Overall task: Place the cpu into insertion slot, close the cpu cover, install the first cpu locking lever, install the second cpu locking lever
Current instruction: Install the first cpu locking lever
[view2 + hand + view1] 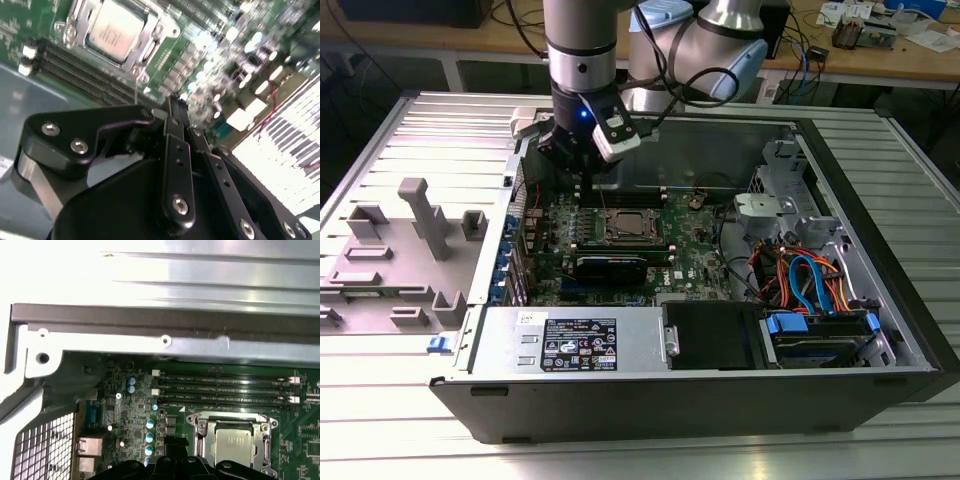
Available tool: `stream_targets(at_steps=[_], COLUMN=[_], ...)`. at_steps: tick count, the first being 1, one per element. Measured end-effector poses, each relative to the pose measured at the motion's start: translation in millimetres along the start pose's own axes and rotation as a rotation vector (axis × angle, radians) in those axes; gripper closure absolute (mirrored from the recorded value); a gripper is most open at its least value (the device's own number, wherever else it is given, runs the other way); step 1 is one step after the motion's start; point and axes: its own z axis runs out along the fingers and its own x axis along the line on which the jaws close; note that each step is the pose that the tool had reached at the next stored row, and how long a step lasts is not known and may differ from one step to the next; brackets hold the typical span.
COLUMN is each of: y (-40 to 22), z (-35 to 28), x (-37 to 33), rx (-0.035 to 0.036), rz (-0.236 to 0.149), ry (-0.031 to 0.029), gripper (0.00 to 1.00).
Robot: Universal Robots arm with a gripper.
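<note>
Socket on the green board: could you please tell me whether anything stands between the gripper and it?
A thin upright locking lever does. The gripper hangs over the green board, to the exterior view's left of the socket; in the second wrist view only the lever and low board parts lie between them.

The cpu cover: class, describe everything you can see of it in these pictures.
The cpu cover is a thin silvery metal frame with a square window, lying flat and closed on the insertion slot in the green motherboard. The grey-topped cpu shows through its window. It sits beside the long black memory slots. The gripper hangs apart from it, not touching. One locking lever stands upright, so it is not fully locked.
</note>
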Motion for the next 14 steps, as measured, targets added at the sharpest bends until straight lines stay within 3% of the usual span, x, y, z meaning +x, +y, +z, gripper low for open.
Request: stream_targets(at_steps=[2,6,14], y=[4.3,5.4,7.8], z=[0.4,0.8,1.0], x=[-0.2,-2.0,-13.8], rx=[-0.0001,0.0002,0.0005], rz=[-0.001,-0.002,-0.002], ry=[-0.0004,-0.0017,-0.0029], gripper=[0.89,0.89,0.89])
